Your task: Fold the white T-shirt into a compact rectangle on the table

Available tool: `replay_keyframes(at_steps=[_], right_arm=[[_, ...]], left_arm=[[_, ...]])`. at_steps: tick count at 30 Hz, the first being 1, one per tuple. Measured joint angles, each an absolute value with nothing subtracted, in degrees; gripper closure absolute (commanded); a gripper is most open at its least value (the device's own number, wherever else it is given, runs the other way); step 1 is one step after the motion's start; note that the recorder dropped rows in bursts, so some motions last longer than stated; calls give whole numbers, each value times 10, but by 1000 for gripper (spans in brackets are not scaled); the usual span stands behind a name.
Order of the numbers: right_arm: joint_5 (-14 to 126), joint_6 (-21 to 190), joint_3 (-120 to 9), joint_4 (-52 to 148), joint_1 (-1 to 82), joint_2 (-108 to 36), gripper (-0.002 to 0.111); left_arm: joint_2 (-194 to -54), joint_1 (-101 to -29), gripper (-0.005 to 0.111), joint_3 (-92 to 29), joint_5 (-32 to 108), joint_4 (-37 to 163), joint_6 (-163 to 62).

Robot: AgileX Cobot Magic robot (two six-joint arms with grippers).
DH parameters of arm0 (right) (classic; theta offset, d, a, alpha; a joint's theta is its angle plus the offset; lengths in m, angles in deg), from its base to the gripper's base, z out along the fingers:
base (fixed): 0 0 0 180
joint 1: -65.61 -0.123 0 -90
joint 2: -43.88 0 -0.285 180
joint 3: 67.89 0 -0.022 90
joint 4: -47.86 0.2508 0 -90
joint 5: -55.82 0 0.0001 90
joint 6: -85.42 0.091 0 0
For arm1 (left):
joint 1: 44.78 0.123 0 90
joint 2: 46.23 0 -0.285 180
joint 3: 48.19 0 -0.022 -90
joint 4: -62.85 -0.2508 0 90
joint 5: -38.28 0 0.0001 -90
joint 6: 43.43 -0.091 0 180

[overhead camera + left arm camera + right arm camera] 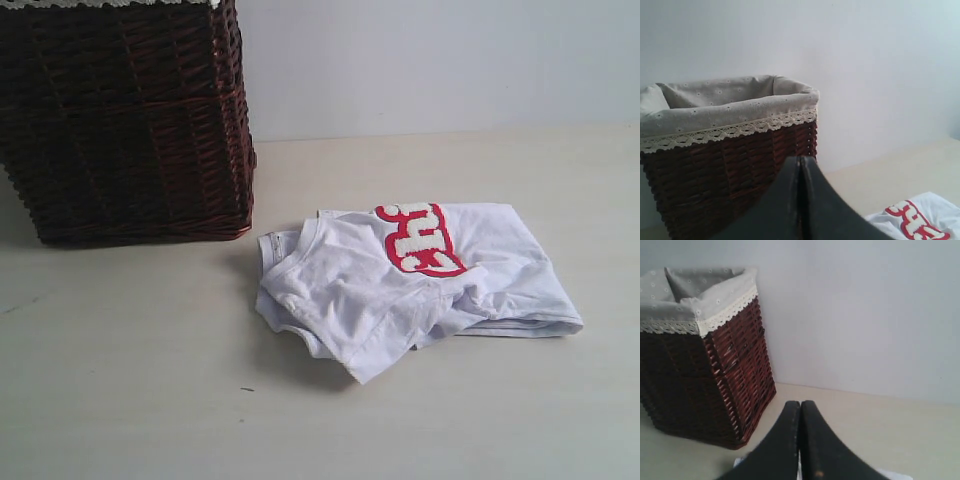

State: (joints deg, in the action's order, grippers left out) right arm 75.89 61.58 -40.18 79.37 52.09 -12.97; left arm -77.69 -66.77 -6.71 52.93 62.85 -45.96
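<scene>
The shirt (420, 280) is seen lying in a loose, uneven heap on the table (120, 400), near the basket (130, 120) but apart from it. Layers are doubled over, the red-edged letters (420, 240) are bent across a crease, and one corner juts out in front. A compact rectangle is judged not yet made, so smoothing and folding are left. The left gripper (800, 162) and right gripper (800, 405) are pressed together, and nothing is held.
</scene>
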Motion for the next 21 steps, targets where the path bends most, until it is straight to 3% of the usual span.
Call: replay_keyframes(at_steps=[21], right_arm=[[703, 616, -178, 831, 521, 280, 108]], left_arm=[[-547, -668, 107, 2, 502, 628, -438]])
